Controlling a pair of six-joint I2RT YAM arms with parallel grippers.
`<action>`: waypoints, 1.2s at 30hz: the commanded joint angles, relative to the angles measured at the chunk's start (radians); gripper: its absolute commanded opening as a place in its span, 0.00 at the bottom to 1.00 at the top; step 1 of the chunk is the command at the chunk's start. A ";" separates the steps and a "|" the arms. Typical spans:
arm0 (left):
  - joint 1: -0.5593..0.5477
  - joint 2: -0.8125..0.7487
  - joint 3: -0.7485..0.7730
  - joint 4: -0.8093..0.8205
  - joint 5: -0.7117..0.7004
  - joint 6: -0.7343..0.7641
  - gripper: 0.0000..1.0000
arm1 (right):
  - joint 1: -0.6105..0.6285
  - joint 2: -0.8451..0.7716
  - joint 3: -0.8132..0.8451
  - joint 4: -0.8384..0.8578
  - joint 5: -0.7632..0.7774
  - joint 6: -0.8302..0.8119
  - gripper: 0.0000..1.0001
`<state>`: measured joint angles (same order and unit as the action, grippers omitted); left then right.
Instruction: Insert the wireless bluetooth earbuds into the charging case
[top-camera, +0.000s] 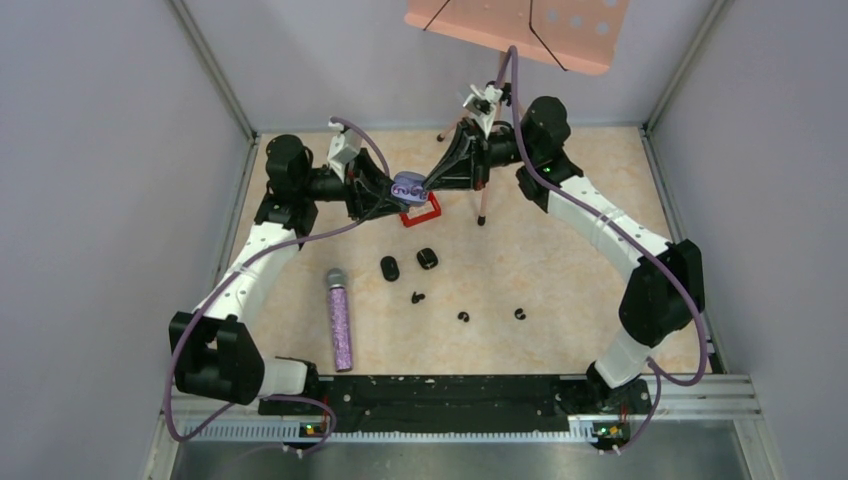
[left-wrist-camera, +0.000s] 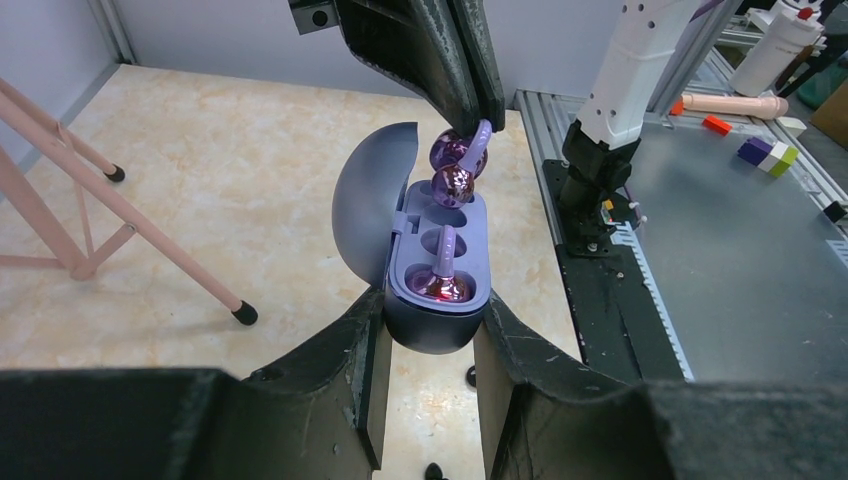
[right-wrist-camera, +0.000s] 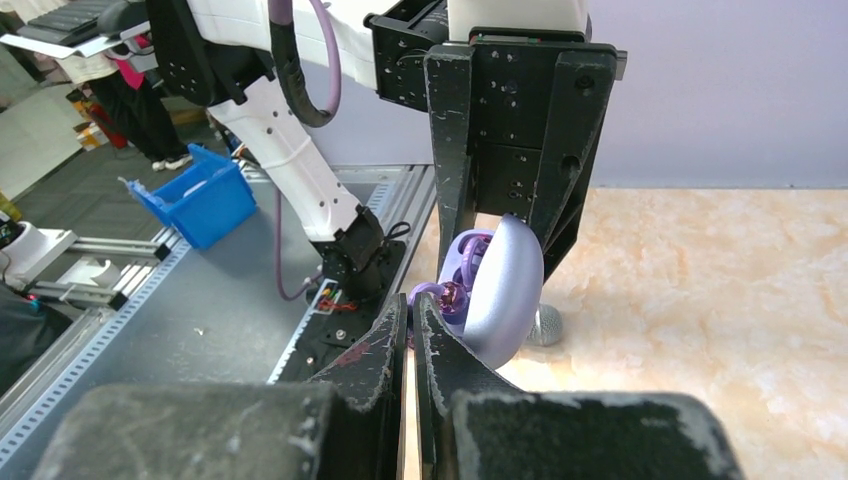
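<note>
right gripper (left-wrist-camera: 468, 112) jaws pinched together on a pinkish-purple earbud (left-wrist-camera: 452, 165), which sits right at the upper slot of the charging case (left-wrist-camera: 440, 335); can't tell if it touches the slot. left gripper (left-wrist-camera: 430, 325) clamped on the case body, held above the table (top-camera: 560, 260), lid (left-wrist-camera: 372, 210) swung open. second earbud (left-wrist-camera: 446, 278), same colour, seated in the lower slot. on the table nearer the bases: black oval cases (top-camera: 428, 258), black earbuds (top-camera: 463, 317) lying loose, glittery purple microphone (top-camera: 340, 320) to the left, all well apart from both grippers

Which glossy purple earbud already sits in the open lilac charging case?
The earbud in the slot nearest the left gripper; the right gripper pinches the other earbud over the far slot.
</note>
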<state>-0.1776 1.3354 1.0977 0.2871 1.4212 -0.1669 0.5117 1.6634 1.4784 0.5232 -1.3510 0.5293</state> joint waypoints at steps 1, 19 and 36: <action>0.000 0.001 0.049 0.048 0.013 -0.023 0.00 | -0.010 -0.043 -0.014 -0.018 0.005 -0.053 0.00; 0.001 0.004 0.019 0.058 -0.029 -0.039 0.00 | -0.025 -0.084 0.068 -0.137 0.015 -0.105 0.24; -0.049 0.018 0.014 -0.085 -0.144 0.073 0.00 | -0.040 -0.026 0.113 -0.625 0.284 -0.443 0.71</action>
<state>-0.2123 1.3510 1.0801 0.2573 1.3029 -0.1547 0.4496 1.5768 1.5471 -0.0471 -1.1103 0.1406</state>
